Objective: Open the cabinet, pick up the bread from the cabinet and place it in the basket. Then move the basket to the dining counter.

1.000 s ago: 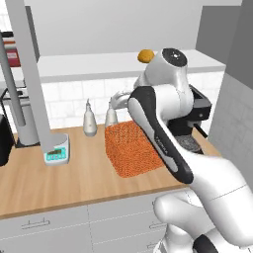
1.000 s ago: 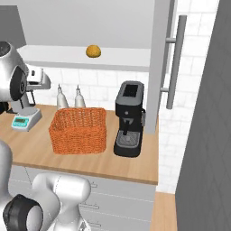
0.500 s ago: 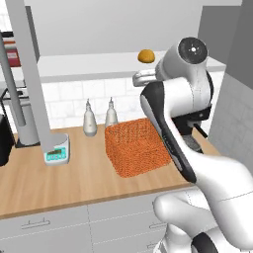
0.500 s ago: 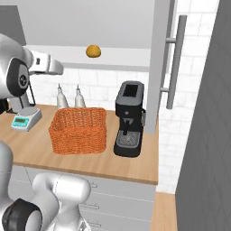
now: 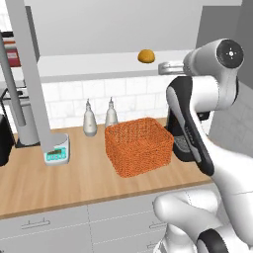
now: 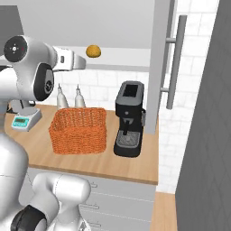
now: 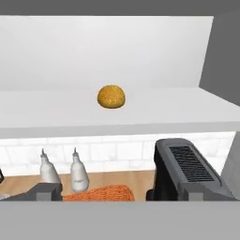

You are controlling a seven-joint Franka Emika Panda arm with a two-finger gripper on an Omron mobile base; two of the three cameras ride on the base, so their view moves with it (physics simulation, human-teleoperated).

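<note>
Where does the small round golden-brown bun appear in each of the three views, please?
Left base view: small round golden-brown bun on the pale shelf, upper middle-right.
Right base view: upper left of centre, beside the claw.
Hand view: centre, slightly above.
Shared landmark: the orange woven basket on the worktop below.

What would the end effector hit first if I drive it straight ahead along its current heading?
Most likely the bread on the cabinet shelf: it sits almost dead ahead, slightly above centre in the hand view. The open end effector is level with the shelf and short of it. Depth is unclear, so the shelf's front edge could come first.
</note>
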